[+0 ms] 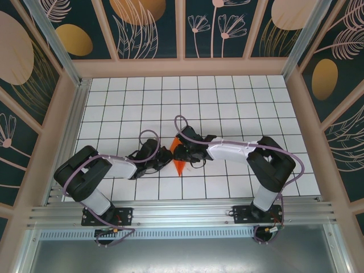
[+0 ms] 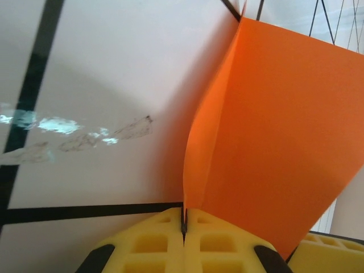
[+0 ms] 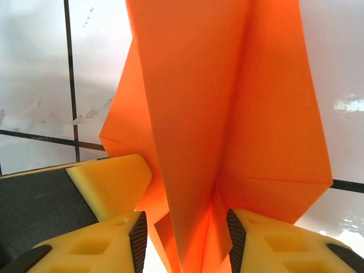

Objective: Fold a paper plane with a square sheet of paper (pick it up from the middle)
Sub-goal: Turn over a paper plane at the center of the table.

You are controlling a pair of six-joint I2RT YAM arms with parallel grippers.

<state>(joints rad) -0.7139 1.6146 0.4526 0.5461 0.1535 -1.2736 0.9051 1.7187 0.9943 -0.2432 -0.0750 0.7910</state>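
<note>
Paper plane (image 1: 178, 165), one: left pincer (image 2: 183, 220) clamped on it, right pincer (image 3: 185, 227) apart astride it.

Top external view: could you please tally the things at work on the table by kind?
Folded orange paper: 1
End effectors: 2 (left end effector shut on the paper, right end effector open with a fold between its fingers)
Total: 3

A smudged white, black-gridded table (image 1: 227, 96) has the orange paper plane (image 1: 180, 166) touching it.
</note>
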